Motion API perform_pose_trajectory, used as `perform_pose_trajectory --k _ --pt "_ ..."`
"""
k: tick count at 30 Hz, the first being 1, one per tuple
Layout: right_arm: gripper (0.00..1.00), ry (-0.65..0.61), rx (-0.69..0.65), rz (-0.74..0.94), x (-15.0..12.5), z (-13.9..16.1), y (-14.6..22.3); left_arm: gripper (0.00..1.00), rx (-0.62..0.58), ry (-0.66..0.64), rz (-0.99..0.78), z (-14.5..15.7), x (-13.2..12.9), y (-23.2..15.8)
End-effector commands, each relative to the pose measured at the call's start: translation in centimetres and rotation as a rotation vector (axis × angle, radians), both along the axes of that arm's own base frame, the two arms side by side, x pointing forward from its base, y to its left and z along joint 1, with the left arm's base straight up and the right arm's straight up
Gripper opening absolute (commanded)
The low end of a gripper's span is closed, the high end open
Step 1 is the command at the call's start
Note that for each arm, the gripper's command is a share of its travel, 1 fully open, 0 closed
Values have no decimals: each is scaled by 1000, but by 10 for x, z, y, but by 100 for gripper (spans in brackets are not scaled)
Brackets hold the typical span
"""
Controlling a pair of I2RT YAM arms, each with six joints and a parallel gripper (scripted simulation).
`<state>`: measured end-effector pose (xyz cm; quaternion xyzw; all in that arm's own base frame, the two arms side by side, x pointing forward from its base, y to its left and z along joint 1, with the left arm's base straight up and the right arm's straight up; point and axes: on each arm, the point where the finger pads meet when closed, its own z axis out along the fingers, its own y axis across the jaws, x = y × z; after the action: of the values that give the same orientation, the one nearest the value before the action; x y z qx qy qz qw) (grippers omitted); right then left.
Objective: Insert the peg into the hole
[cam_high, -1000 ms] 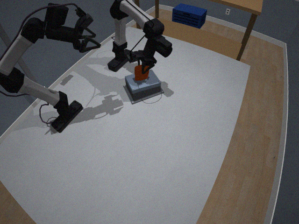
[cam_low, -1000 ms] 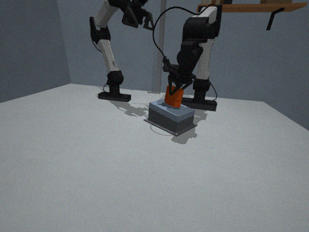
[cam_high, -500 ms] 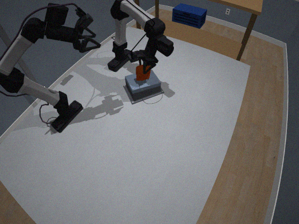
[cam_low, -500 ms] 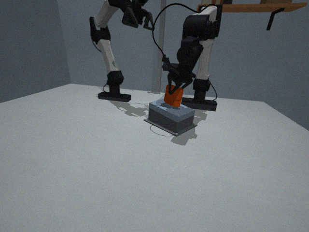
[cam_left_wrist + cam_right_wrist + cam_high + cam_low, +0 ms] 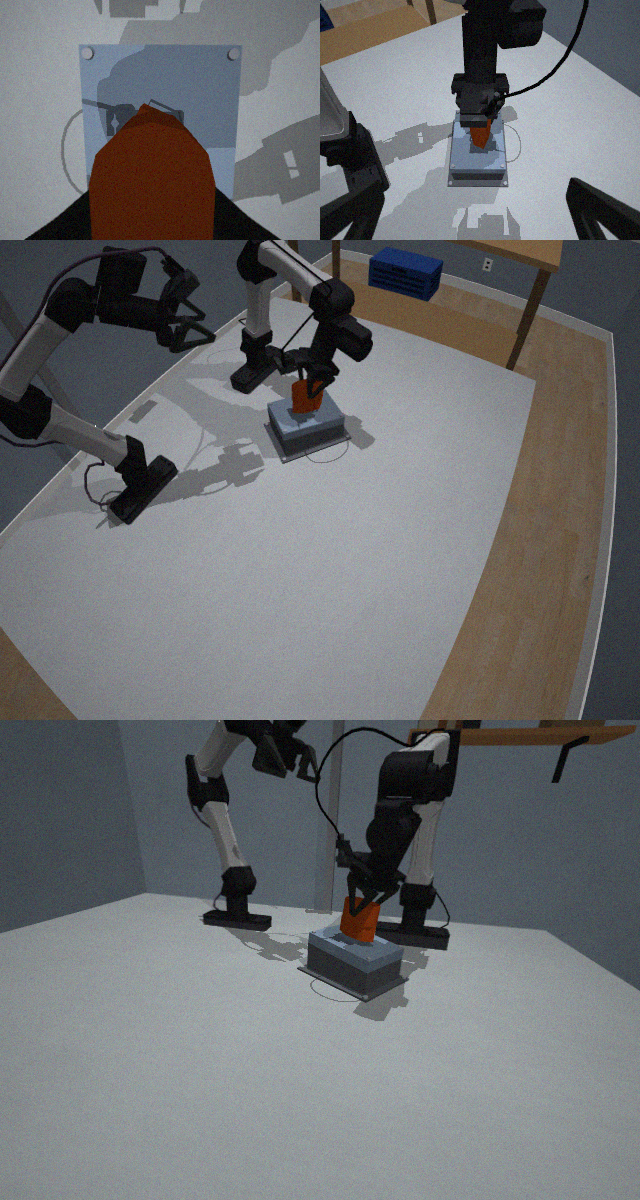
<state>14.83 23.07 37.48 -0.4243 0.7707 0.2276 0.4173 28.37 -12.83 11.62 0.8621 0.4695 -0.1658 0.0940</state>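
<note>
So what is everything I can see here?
Peg: one, orange, in left claw
Plate: one, light blue, atop the block
Block: one, dark grey, under the plate
Crate: one, blue, by the wall
Outlet: one, white, on the wall
Shelf: one, brown, on the wall
Left arm: one, black and white, over the plate
Right arm: one, black and white, beside left arm
Left claw, right claw: one each, black, arm ends
</note>
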Motion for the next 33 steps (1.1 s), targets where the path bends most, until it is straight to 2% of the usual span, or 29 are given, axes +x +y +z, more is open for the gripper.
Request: perform_pose_trajectory --k 1,33 --pt "100 14 -5 -8 -5 5 -8 40 1 -19 -11 13 -4 -2" --pt "100 14 -5 -8 -5 5 -8 40 -32 -56 -2 -2 -4 -7"
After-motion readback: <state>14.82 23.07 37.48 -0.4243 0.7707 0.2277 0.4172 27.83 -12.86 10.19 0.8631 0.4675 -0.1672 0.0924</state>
